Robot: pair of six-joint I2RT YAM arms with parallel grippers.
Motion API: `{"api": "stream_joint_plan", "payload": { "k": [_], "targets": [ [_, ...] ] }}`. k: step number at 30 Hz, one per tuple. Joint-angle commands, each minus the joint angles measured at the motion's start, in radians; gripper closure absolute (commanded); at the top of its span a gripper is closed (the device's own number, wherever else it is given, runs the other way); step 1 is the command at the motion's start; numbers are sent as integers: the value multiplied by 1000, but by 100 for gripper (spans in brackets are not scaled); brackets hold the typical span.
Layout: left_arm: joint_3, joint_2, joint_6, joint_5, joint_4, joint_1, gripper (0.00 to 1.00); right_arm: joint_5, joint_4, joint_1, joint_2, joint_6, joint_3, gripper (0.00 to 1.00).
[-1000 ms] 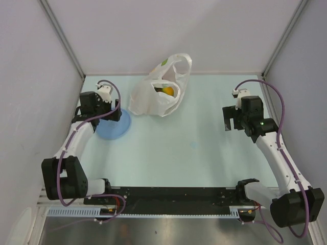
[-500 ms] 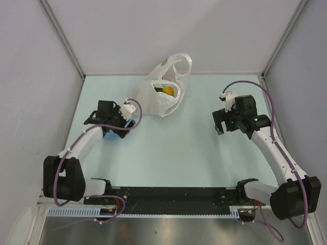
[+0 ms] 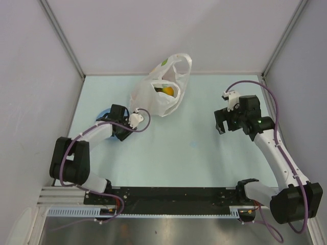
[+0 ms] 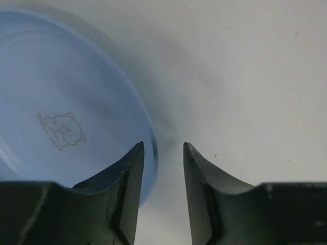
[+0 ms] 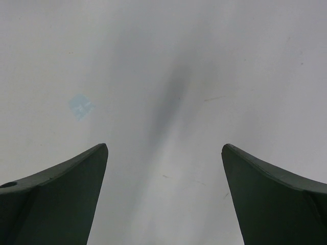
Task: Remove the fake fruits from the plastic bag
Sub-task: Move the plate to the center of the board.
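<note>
Your left gripper (image 4: 163, 145) straddles the blue plate (image 4: 66, 87) rim, jaws narrowed, unclamped, presumably to shift it. Right gripper (image 5: 164, 146) hangs wide open; fake fruits (image 3: 167, 91) lie bagged, far centre.

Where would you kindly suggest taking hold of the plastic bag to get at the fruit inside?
Pinch a handle loop at the far end of the plastic bag, coming down from above. The loops stick out there, away from the yellow-orange fruit showing in the mouth, so a pinch on that thin film should probably miss the fruit.
</note>
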Motion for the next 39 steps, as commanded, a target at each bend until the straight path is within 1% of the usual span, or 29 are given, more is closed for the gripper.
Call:
{"api": "stream_joint_plan", "payload": {
  "k": [1, 3, 6, 10, 11, 16, 19, 21, 22, 24, 25, 26, 27, 28, 29, 30, 31, 33, 34, 36, 37, 38, 39],
  "targets": [
    [44, 48, 9, -6, 25, 1, 59, -30, 1, -13, -35, -3, -14, 1],
    [36, 57, 6, -14, 47, 1, 61, -28, 4, -21, -37, -3, -21, 1],
    [27, 69, 12, -18, 48, 1, 71, -42, 12, -27, -28, 4, -30, 1],
    [10, 62, 23, -4, 36, -2, 75, -63, 21, -33, -15, 12, -33, 2],
    [5, 51, 25, 6, 28, -2, 79, -70, 21, -34, -12, 14, -33, 2],
    [-48, 11, 74, 48, 10, -25, 87, -76, 35, -34, 11, 15, -31, 2],
    [-73, -27, 123, 111, -48, -60, 92, -82, 32, -36, 14, 14, -33, 3],
    [-91, -61, 156, 152, -108, -112, 92, -83, 25, -34, 17, 14, -33, 3],
    [-100, -73, 163, 160, -127, -159, 92, -86, 25, -36, 18, 14, -33, 3],
    [-117, -95, 163, 183, -137, -215, 92, -87, 25, -36, 18, 12, -34, 3],
    [-119, -96, 160, 187, -153, -274, 92, -87, 25, -36, 20, 11, -34, 3],
    [-119, -96, 149, 195, -163, -305, 92, -83, 22, -36, 20, 6, -34, 3],
    [-110, -93, 144, 204, -174, -334, 92, -80, 21, -35, 20, 3, -34, 3],
    [-102, -90, 137, 227, -194, -391, 92, -74, 16, -34, 20, 0, -34, 3],
    [-93, -90, 127, 244, -208, -416, 92, -71, 12, -34, 21, -6, -34, 3],
    [-82, -90, 124, 267, -222, -442, 92, -70, 7, -34, 21, -6, -34, 3],
    [-61, -92, 124, 308, -235, -492, 93, -62, 5, -34, 21, -8, -34, 3],
    [-33, -89, 123, 333, -230, -549, 93, -63, -7, -34, 20, -14, -34, 4],
    [-28, -81, 126, 344, -195, -606, 94, -67, -10, -34, 23, -16, -33, 4],
    [5, -28, 124, 356, -144, -660, 95, -79, 1, -33, 35, -11, -37, 3],
    [30, 2, 120, 368, -130, -714, 96, -77, 7, -30, 37, -9, -37, 4],
    [62, 76, 111, 393, -136, -742, 95, -74, 22, -30, 38, -8, -36, 4],
    [126, 107, 103, 404, -147, -768, 95, -67, 28, -27, 41, -11, -37, 3]
  ]
}}
